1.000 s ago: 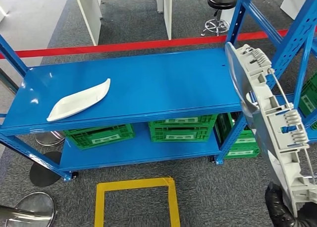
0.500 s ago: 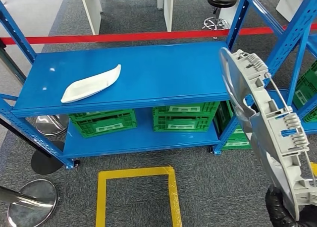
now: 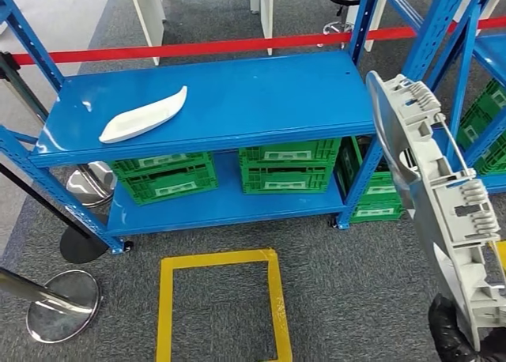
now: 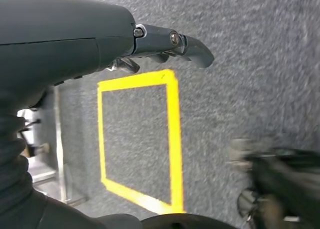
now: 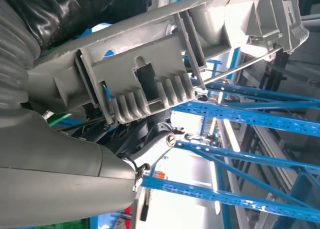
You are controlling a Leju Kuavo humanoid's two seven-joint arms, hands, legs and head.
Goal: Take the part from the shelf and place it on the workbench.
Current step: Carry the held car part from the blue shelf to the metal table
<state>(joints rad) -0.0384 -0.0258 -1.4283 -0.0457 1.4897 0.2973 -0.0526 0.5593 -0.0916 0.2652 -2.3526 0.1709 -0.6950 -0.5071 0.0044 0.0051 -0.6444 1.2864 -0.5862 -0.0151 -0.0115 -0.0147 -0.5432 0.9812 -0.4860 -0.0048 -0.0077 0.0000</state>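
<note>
Part (image 3: 439, 212), a long grey moulded plastic piece with ribs, spring coils and a thin wire rod, is held at its lower end by the right hand (image 3: 462, 338), whose dark-gloved fingers are closed around it at the lower right of the head view. The part is carried tilted, its upper end leaning toward the blue shelf (image 3: 239, 101) and raised in front of the shelf's right upright. In the right wrist view the part (image 5: 170, 74) is seen pressed against the grey thumb (image 5: 68, 174). The left hand (image 4: 166, 44) is seen hanging over the grey carpet, fingers extended and apart, with nothing held. A white curved piece (image 3: 143, 115) lies on the left half of the top shelf board. Green crates (image 3: 286, 166) are stored on the lower board. A yellow tape square (image 3: 220, 303) is marked on the carpet in front of the shelf, and a red barrier belt (image 3: 190, 47) runs behind it.
</note>
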